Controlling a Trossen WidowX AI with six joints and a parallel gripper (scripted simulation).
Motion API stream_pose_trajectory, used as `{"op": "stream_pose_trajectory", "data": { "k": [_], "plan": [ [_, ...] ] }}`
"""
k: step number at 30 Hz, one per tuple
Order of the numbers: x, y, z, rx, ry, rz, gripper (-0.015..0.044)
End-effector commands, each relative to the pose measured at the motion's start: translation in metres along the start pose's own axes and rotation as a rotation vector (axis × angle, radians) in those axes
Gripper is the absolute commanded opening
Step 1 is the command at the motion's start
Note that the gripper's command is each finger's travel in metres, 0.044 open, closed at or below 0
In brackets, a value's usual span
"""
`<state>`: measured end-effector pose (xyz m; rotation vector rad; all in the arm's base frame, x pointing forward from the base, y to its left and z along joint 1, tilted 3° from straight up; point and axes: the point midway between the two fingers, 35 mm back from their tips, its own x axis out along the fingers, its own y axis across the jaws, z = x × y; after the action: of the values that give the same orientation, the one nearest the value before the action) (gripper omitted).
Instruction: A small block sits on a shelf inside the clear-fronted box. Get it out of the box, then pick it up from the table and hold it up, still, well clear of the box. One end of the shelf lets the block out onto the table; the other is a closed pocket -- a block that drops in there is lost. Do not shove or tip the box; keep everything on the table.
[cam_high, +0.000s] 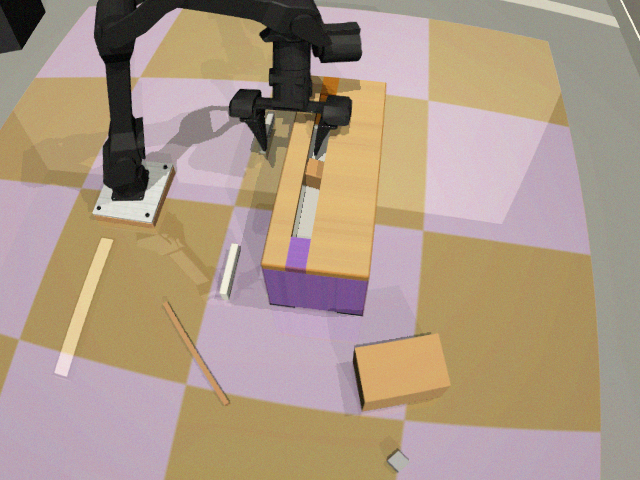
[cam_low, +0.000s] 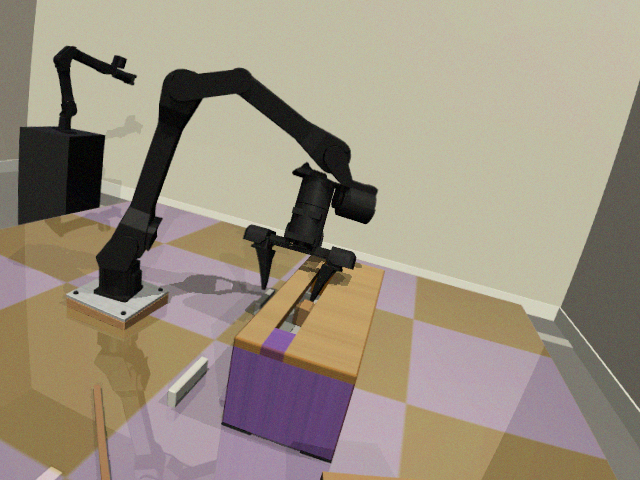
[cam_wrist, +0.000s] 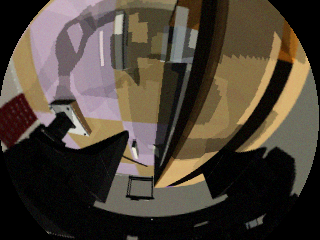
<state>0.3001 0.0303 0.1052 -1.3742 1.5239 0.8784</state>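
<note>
The box (cam_high: 351, 180) (cam_low: 338, 320) has a wooden top with a long slot, an orange mark at the far end and a purple near end. The small orange-brown block (cam_high: 314, 173) (cam_low: 303, 311) shows through the slot, about midway along. My gripper (cam_high: 290, 152) (cam_low: 288, 293) is open and empty. One finger reaches into the slot just on the orange side of the block; whether it touches the block I cannot tell. The other finger hangs outside, along the box's robot-facing side. The block is not clear in the wrist view, and its underside is hidden.
A white bar (cam_high: 230, 271) (cam_low: 188, 382) lies left of the box. A thin brown stick (cam_high: 195, 352) (cam_low: 101, 434) and a pale strip (cam_high: 85, 304) lie nearer the robot base. A large tan block (cam_high: 402, 369) and a small grey cube (cam_high: 398, 460) lie beyond the purple end.
</note>
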Motion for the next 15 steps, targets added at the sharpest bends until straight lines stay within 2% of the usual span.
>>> {"op": "stream_pose_trajectory", "data": {
  "k": [1, 15],
  "plan": [
    [0.007, 0.001, 0.001, -0.005, 0.006, 0.001, 0.04],
    [0.01, 0.0, -0.022, 0.0, 0.003, 0.001, 0.04]
  ]
}}
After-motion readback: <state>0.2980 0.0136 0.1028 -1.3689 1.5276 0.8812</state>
